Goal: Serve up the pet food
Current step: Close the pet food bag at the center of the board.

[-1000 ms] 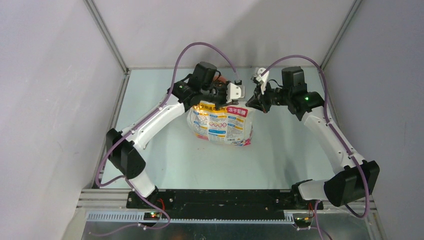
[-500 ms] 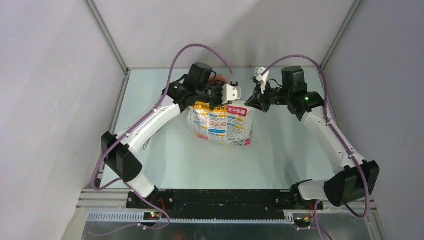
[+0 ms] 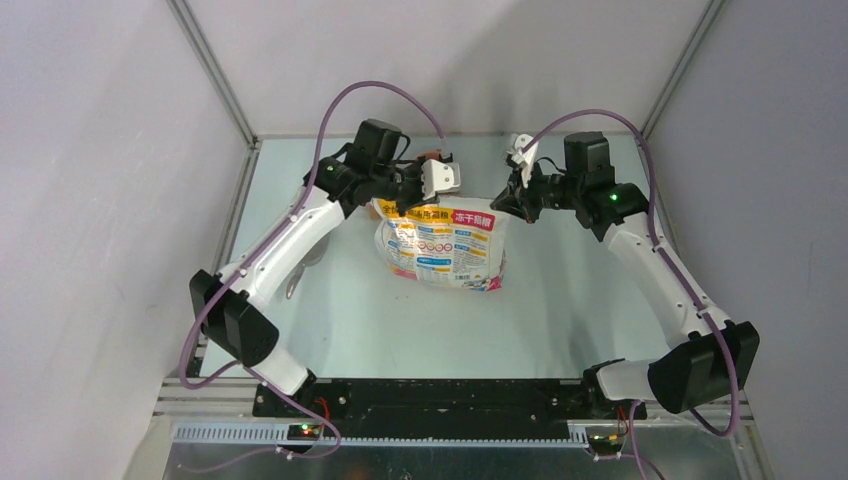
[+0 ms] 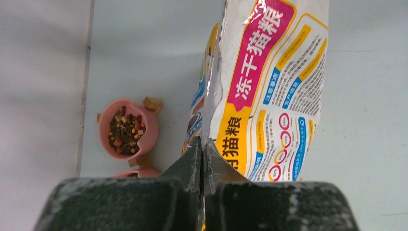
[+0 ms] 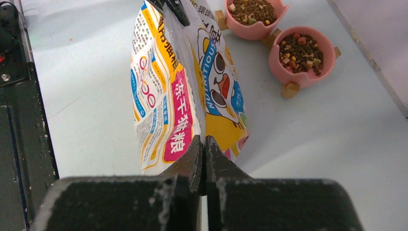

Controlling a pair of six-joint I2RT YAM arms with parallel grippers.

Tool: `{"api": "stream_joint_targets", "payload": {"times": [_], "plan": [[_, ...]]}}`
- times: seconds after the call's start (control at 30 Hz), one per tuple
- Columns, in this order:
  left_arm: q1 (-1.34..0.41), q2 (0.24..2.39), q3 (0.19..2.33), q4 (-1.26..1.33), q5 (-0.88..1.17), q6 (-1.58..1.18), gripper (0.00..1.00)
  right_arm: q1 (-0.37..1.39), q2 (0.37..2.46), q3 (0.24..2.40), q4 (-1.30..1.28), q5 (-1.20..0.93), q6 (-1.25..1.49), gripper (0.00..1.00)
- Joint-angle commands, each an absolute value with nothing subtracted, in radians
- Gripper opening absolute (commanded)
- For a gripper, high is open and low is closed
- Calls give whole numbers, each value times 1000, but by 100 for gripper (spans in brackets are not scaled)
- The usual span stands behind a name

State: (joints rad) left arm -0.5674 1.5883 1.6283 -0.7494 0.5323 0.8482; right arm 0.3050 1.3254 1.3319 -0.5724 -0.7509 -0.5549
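Right wrist view: my right gripper (image 5: 204, 143) was pressed closed on one top edge of the bag (image 5: 168, 96).
Left side: my left gripper (image 4: 202, 145) was pinched closed on the bag's opposite edge.
Bag: held upright between both grippers, printed sides outward.
Bowls: two pink bowls (image 5: 308, 77) sat side by side beyond the bag, apart from it.
Contents: pet food (image 5: 300, 52) lay in both bowls, brown with coloured bits.
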Motion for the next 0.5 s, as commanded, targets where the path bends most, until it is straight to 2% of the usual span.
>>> {"api": "stream_joint_targets", "payload": {"times": [0.0,0.47], "plan": [[-411,1547,1598,-928,166,896,0,235,1257,1385,-630,-582,-592,0],[-316,1486,1553,-923,124,904,0,231,1257,1386,-624,-564,-588,0]]}}
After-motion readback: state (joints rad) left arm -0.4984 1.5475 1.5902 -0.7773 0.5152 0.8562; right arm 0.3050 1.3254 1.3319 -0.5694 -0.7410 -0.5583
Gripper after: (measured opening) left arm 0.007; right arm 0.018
